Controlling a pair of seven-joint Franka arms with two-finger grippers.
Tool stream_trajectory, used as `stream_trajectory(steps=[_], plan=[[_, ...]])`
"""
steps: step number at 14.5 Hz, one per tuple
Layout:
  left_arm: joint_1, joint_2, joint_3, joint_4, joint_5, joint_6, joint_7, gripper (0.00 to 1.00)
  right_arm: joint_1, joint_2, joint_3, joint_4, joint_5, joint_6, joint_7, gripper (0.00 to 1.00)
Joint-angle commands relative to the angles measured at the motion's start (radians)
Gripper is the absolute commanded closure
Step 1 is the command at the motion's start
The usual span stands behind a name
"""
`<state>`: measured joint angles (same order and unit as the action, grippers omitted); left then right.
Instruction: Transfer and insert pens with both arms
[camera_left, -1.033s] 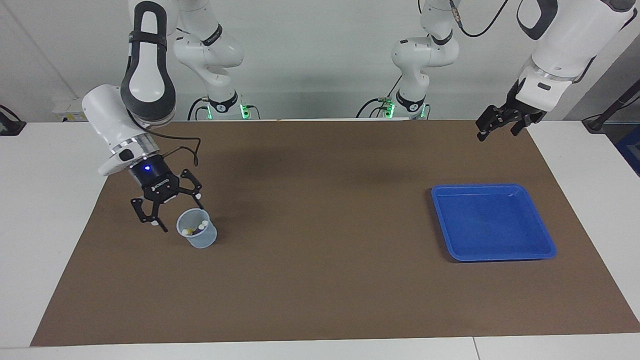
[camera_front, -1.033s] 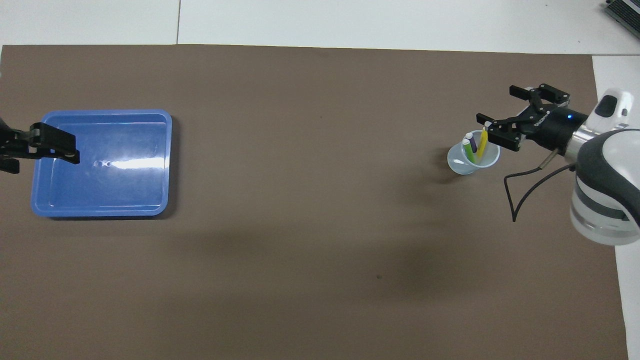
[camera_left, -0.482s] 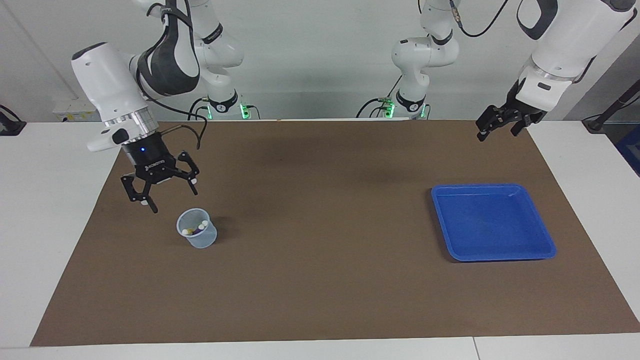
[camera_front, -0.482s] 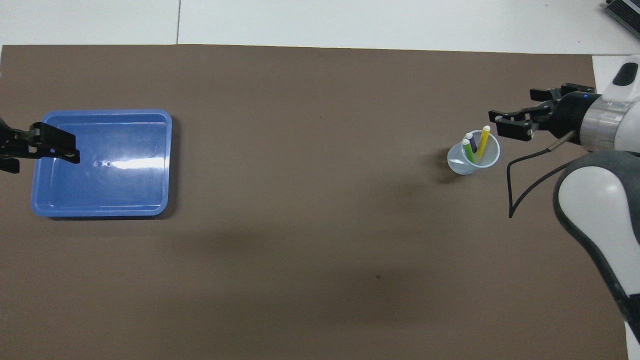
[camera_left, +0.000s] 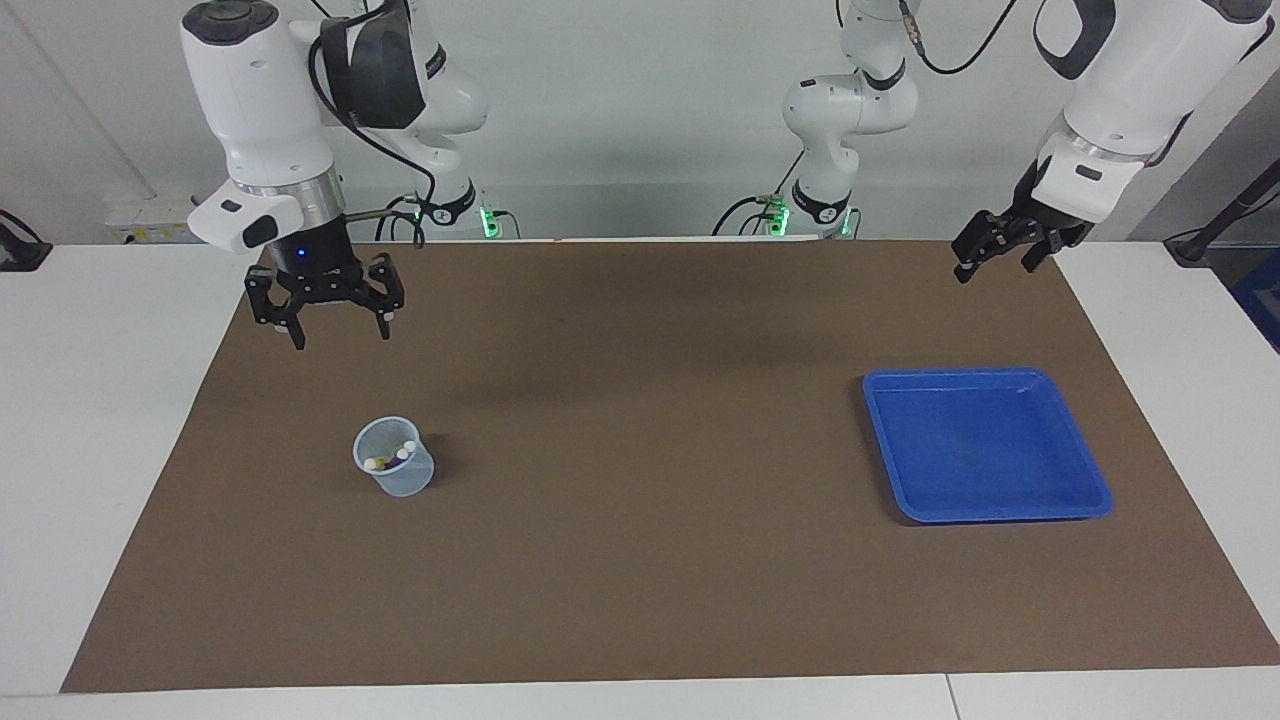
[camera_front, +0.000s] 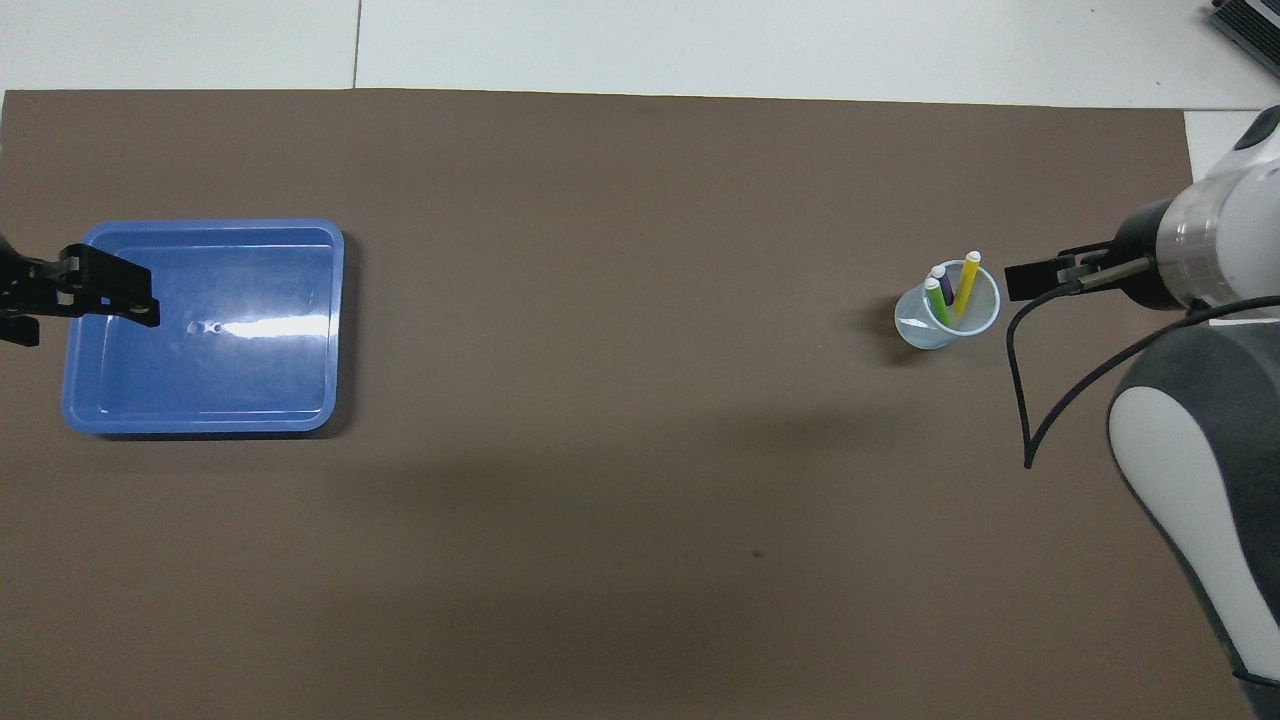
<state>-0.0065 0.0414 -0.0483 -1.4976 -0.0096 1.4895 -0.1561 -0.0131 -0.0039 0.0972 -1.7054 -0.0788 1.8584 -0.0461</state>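
Three pens (camera_front: 945, 290) stand in a clear cup (camera_left: 394, 470) at my facing view's lower left. Right tool (camera_left: 325, 312), upper left, open and empty; left tool (camera_left: 1000, 250), upper right, fingers unclear. Light, stiff, slippery; I'd grip a pen near its cap.

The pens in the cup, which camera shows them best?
The overhead view: the green pen, purple pen and yellow pen show their coloured barrels in the cup. The facing view shows only their pale tips.

High facing view, steep overhead view, both sharing the table (camera_left: 640, 600).
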Motion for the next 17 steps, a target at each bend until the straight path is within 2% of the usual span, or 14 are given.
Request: stream_trajectory(steps=[1, 4, 7, 17], plan=[[-0.013, 0.003, 0.018, 0.0, -0.013, 0.0, 0.012, 0.0, -0.013, 0.019, 0.002, 0.099, -0.004, -0.138, 0.077, 0.0], [-0.015, 0.003, 0.018, 0.002, -0.013, -0.002, 0.012, 0.0, -0.03, 0.021, -0.005, 0.219, 0.036, -0.319, 0.086, 0.0], [-0.015, 0.003, 0.018, 0.002, -0.013, -0.003, 0.012, 0.0, -0.031, 0.019, -0.017, 0.231, 0.037, -0.385, 0.084, 0.0], [-0.015, 0.002, 0.018, 0.0, -0.013, 0.002, 0.012, 0.0, -0.034, 0.005, -0.017, 0.207, 0.034, -0.378, 0.086, 0.0]])
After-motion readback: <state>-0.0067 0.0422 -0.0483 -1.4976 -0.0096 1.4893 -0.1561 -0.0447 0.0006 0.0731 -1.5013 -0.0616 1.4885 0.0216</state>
